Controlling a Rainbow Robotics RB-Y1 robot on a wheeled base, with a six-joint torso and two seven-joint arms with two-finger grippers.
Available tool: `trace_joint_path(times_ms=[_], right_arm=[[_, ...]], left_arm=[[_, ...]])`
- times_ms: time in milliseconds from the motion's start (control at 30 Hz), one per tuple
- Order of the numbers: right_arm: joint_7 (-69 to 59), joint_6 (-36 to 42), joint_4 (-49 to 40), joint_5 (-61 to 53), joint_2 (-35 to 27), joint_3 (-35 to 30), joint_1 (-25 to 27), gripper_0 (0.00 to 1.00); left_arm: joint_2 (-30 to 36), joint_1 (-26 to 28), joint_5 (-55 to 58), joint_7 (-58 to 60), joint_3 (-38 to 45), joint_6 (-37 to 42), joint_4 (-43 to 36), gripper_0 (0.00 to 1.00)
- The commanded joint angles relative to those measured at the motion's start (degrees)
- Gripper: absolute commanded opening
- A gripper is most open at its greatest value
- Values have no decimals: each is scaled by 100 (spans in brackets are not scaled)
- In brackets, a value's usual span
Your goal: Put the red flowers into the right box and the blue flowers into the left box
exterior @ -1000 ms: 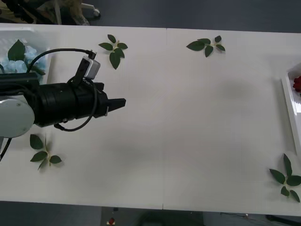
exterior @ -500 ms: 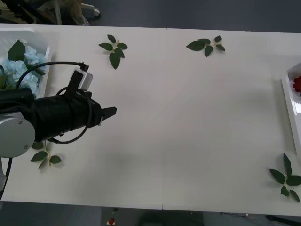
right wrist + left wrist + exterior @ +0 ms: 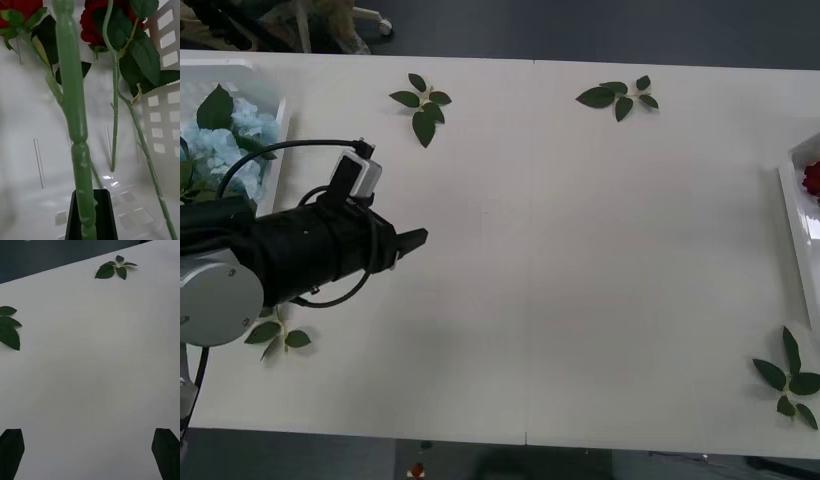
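The blue flowers (image 3: 218,148) lie in the left box (image 3: 230,66) at the table's far left corner. My left gripper (image 3: 418,239) hovers open over bare table to the right of that box; its black fingertips (image 3: 12,452) stand wide apart with nothing between them. A red flower (image 3: 812,178) shows in the right box (image 3: 792,215) at the table's right edge. In the right wrist view, two red flowers (image 3: 95,22) lie against a white slotted wall (image 3: 165,112), and my right gripper (image 3: 92,219) is shut on a thick green stem (image 3: 75,112) of a red flower.
Loose green leaf sprigs lie on the white table: one at the far left-centre (image 3: 423,100), one at the far centre (image 3: 620,97), one near the left front edge (image 3: 275,335), one at the right front corner (image 3: 790,380). Two of the sprigs (image 3: 114,270) appear ahead of the left gripper.
My left arm has drawn back to the left and slightly toward the front, uncovering more of the blue flowers. The right box and its red flower look the same.
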Motion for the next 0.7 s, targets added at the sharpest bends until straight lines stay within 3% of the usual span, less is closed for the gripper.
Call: trace_joint_path(times_ms=[33, 233, 367, 433, 700], right_arm=[[39, -174, 118, 170, -280, 132, -51, 0], [74, -367, 206, 214, -280, 219, -51, 0], [145, -491, 206, 179, -289, 219, -51, 71], [180, -508, 206, 153, -298, 219, -42, 89], [338, -508, 259, 65, -298, 219, -51, 95]], left_arm=[[32, -6, -166, -297, -38, -100, -180, 100], [32, -15, -210, -297, -214, -399, -84, 100], [32, -77, -202, -305, -266, -443, -49, 100], [32, -112, -193, -305, -275, -443, -49, 100], [32, -182, -131, -305, -337, -443, -40, 100]])
